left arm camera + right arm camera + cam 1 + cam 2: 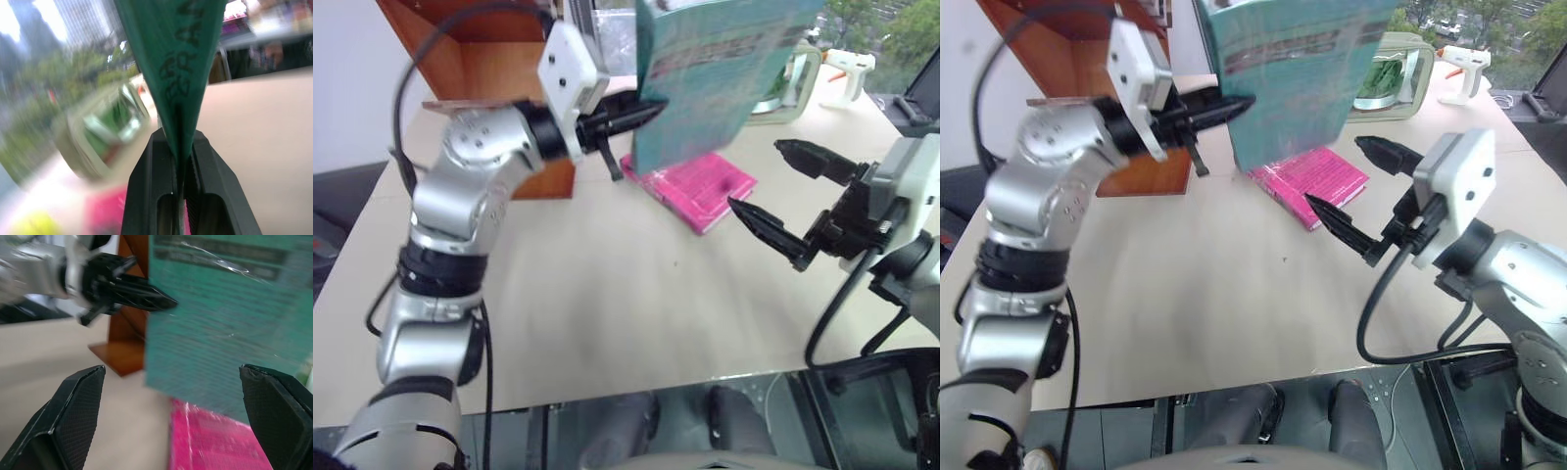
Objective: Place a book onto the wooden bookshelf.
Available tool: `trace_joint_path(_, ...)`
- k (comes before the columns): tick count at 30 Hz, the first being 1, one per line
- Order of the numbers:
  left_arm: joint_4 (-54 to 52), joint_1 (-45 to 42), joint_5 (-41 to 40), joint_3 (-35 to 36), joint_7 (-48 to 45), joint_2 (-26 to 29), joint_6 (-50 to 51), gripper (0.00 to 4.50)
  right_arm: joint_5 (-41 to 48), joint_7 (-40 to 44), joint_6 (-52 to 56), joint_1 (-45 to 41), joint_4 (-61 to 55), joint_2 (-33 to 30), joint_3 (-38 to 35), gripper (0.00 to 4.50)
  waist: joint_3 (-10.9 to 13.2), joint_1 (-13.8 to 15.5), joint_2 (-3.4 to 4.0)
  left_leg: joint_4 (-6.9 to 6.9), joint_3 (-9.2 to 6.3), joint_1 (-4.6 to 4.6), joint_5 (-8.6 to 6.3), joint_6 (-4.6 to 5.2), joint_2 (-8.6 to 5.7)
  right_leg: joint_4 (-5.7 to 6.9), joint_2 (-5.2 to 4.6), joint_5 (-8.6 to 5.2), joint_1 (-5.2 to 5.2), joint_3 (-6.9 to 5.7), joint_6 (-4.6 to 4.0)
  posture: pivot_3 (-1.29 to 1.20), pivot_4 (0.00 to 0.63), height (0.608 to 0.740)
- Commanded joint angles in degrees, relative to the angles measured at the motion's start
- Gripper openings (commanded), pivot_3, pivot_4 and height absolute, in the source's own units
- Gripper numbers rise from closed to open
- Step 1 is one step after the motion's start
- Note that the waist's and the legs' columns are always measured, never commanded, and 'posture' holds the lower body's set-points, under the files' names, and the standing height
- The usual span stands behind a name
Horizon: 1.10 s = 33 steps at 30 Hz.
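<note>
At the far left corner of the beige table [607, 294], the reddish-brown polished wooden bookshelf [484, 54] is standing. Just beside it, the large thin teal-green book with the glossy cover [715, 69] is being held upright in the air, clamped at its near side edge by the left gripper [641, 113] — its black fingers are pressed together on the cover. Under the book, the smaller magenta-pink book [700, 186] is lying flat on the table. Further right, the right gripper [778, 191] is being held with its fingers wide apart, gripping nothing.

The book is judged light but floppy and slippery; it is being held by the left gripper alone. The pinch itself is being shown closely in the left wrist view — the gap to the shelf is being shown better from the head.
</note>
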Motion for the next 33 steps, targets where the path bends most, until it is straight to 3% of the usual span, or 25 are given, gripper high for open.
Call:
trace_joint_path(1, 6.3, -10.2, 8.7, 1.0, -9.3, 6.3, -13.4, 0.02, 4.2, 0.3, -1.3, 0.4, -0.2, -2.6, -3.2, 4.5, 0.0, -0.3, 0.0, -0.06, 0.02, -0.02, -0.01, 0.0, 0.02, -0.04, 0.0, 0.0, -0.04, 0.0, 0.0, 0.0, 0.15, 0.74)
trace_joint_path(8, 25.0, -19.3, 21.1, -1.8, -19.5, 16.4, -23.5, 0.02, 4.6, 0.0, -3.1, 1.1, 0.2, -5.0, -2.0, 4.5, 0.1, -1.7, 0.09, -0.05, 0.02, 0.04, -0.01, 0.01, 0.04, 0.05, 0.05, 0.0, -0.03, 0.0, 0.01, 0.0, 0.15, 0.74)
trace_joint_path(15, 40.2, -27.4, 36.0, -7.1, -20.6, 20.7, -31.9, 0.02, 5.3, -2.2, -3.5, 0.6, -0.8, -6.6, -1.7, 4.5, 0.2, -1.4, -0.07, 0.11, -0.07, -0.06, -0.01, 0.02, 0.04, 0.09, 0.09, 0.02, -0.02, -0.12, 0.05, 0.0, 0.15, 0.74)
trace_joint_path(19, 46.4, -29.1, 44.8, -10.9, -19.9, 21.8, -31.1, 0.02, 4.6, -3.1, -4.0, -0.5, -1.1, -6.8, 0.1, 4.5, 0.2, -1.5, -0.06, 0.1, -0.05, -0.05, -0.03, 0.05, 0.02, 0.08, 0.07, 0.01, -0.02, -0.11, 0.05, 0.0, 0.15, 0.74)
trace_joint_path(28, 47.7, -27.9, 50.3, -11.7, -24.5, 22.7, -24.3, 0.02, 2.7, -5.3, -3.3, -6.7, -0.7, -8.3, 4.4, 4.5, 0.2, -3.0, -0.01, 0.17, 0.02, 0.11, -0.02, 0.04, 0.07, 0.42, 0.11, 0.01, 0.01, -0.05, 0.08, 0.0, 0.15, 0.74)
trace_joint_path(29, 47.5, -27.5, 50.5, -11.6, -25.1, 22.8, -23.6, 0.82, 2.3, -5.6, -3.2, -7.5, -0.7, -8.2, 5.2, 4.5, 0.2, -3.3, 0.02, 0.17, 0.05, 0.14, -0.02, 0.04, 0.07, 0.46, 0.12, 0.01, 0.01, -0.01, 0.08, 0.0, 0.15, 0.74)
trace_joint_path(30, 47.0, -26.9, 50.1, -11.3, -26.5, 22.9, -22.4, 0.97, 2.1, -5.9, -3.1, -8.2, -0.7, -8.1, 6.0, 4.5, 0.2, -3.6, 0.05, 0.17, 0.1, 0.19, -0.02, 0.03, 0.09, 0.51, 0.14, 0.01, 0.0, 0.06, 0.08, 0.0, 0.15, 0.74)
trace_joint_path(33, 44.8, -24.9, 49.2, -10.0, -28.3, 23.4, -19.9, 2.27, 1.7, -6.9, -2.8, -9.9, -0.7, -7.7, 7.8, 4.5, 0.2, -4.2, 0.02, 0.18, 0.09, 0.15, 0.01, -0.01, 0.13, 0.6, 0.2, 0.0, -0.07, 0.05, 0.08, 0.0, 0.15, 0.74)
